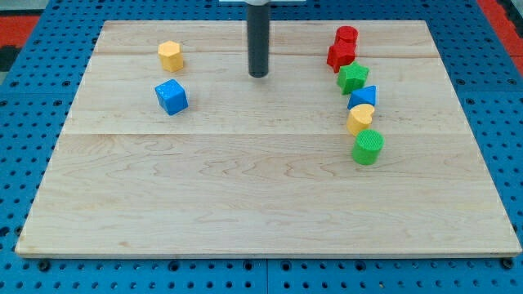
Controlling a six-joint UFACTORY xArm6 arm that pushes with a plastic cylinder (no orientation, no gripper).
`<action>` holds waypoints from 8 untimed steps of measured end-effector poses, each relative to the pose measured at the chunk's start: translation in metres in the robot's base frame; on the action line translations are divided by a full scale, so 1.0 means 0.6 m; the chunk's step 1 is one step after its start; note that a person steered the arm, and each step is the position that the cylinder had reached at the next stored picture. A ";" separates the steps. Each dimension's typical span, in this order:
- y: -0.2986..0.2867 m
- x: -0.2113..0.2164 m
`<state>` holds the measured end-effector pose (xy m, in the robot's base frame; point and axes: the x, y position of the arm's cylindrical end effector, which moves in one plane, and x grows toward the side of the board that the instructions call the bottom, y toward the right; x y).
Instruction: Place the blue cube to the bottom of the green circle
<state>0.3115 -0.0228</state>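
Observation:
The blue cube (172,96) sits on the wooden board at the view's upper left. The green circle (368,148), a short cylinder, stands at the view's right, at the lower end of a column of blocks. My tip (259,75) rests on the board near the view's top centre, to the right of the blue cube and a little above it, well left of the green circle. It touches no block.
A yellow hexagon block (171,55) lies above the blue cube. The right column, from top down, holds a red cylinder (346,37), a red star-like block (341,56), a green star-like block (353,77), a blue triangle (364,97) and a yellow block (359,119).

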 end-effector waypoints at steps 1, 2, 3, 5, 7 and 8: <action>-0.081 -0.012; -0.163 -0.012; -0.227 -0.012; -0.231 0.039; -0.124 0.187; -0.079 0.261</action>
<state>0.4683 -0.0704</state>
